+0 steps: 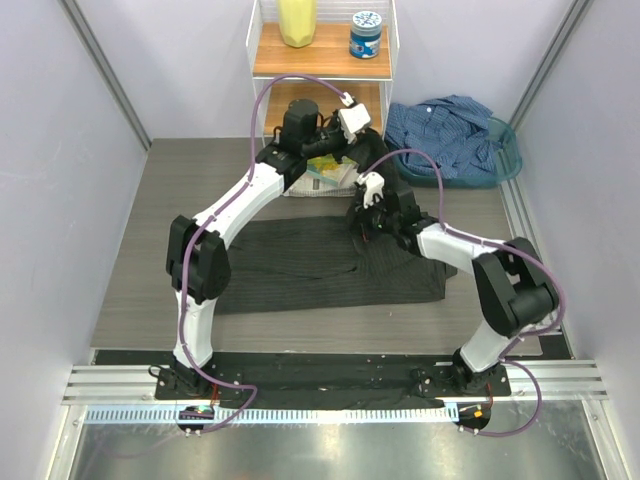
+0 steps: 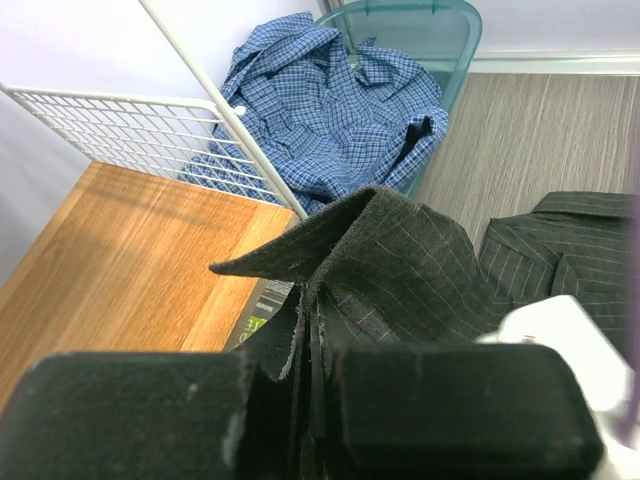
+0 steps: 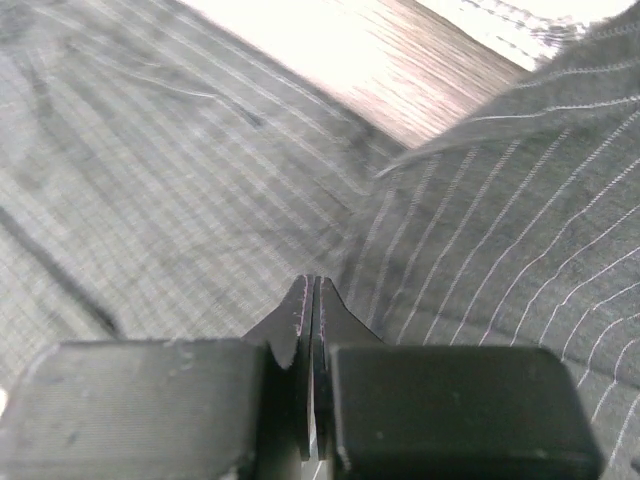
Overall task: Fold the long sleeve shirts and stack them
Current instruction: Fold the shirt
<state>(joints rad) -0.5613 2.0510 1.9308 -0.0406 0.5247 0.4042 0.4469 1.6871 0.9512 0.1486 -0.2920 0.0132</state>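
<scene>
**foldbot_fan:** How's the dark shirt going to handle? Left gripper is pressed together on a raised fold of its far edge, up next to the wooden shelf.

**yam_tinkerer:** Soft, light and floppy, I'd say. Thin pinstripe cloth with zero stiffness, so anything not held just sags. Best bet is to grab hems or seam edges, which is what the left arm is doing. An edge pinch like that can slip out, though.

**foldbot_fan:** Which way does it lie?

**yam_tinkerer:** Spread flat on the counter, long axis running left to right in front of the arms. I can't tell which end the collar's on. Right gripper is shut but empty, just over the same cloth, nearer the right end.

**foldbot_fan:** And the blue shirt?

**yam_tinkerer:** Crumpled in the teal basket, far right corner, well apart from both grippers. There's no clear axis to that heap, and it looks just as limp.
</scene>
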